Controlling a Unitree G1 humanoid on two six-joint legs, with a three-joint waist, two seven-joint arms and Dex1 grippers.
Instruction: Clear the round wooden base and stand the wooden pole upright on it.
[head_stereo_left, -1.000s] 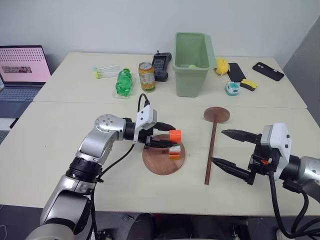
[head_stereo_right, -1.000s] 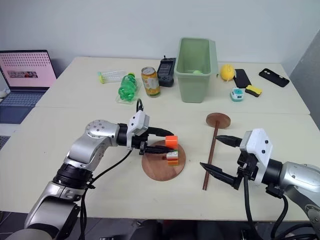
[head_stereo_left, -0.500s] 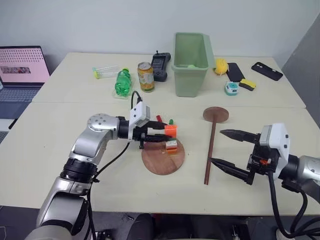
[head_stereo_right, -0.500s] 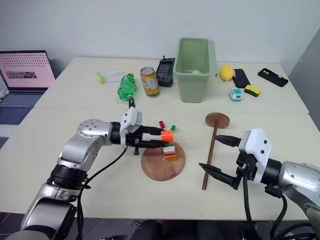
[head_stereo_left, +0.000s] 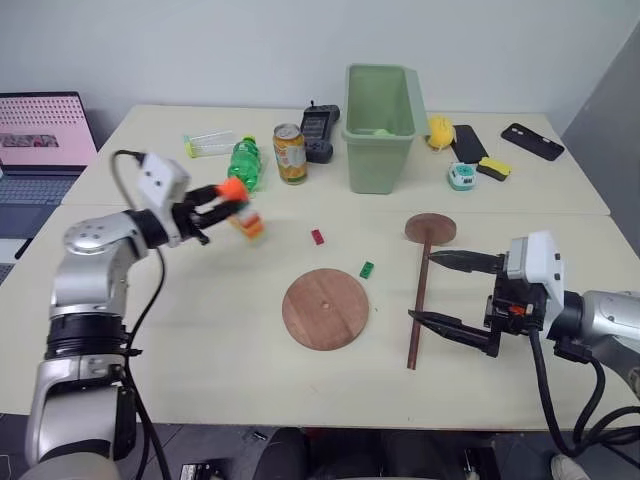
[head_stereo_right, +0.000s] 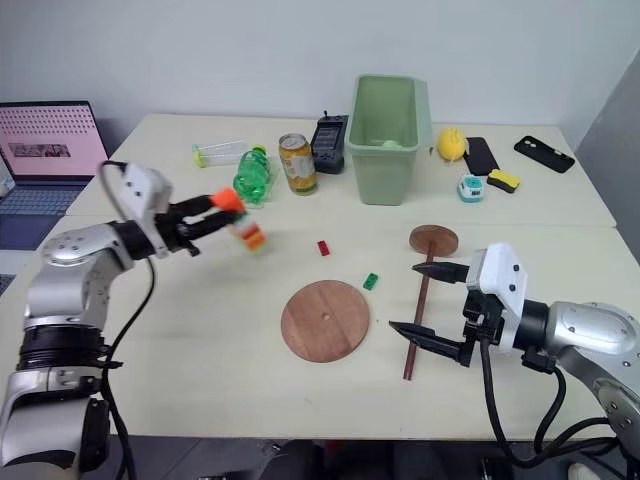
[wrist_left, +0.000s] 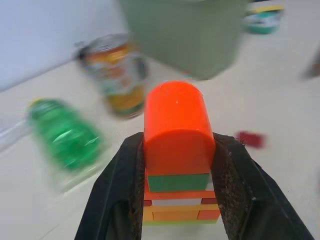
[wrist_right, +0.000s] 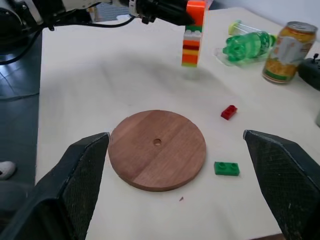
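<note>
At surface centre, round wooden base (head_stereo_left: 325, 308) lying bare. Wooden pole (head_stereo_left: 421, 300) lying flat just right of base, between wide-spread right gripper (head_stereo_left: 440, 293) fingers. Left gripper (head_stereo_left: 222, 205) clamping brick stack (head_stereo_left: 240, 210), well left of base. Clearing looks done; next: gripping pole, standing it on base.

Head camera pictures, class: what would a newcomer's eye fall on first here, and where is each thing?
First, the bright orange-topped brick stack, held off the table in the left pincer at the left, near the green bottle. Next, the bare round base at the table's middle, with a red brick and a green brick loose beside it. To its right lies the pole, with the open right pincer at it.
</note>
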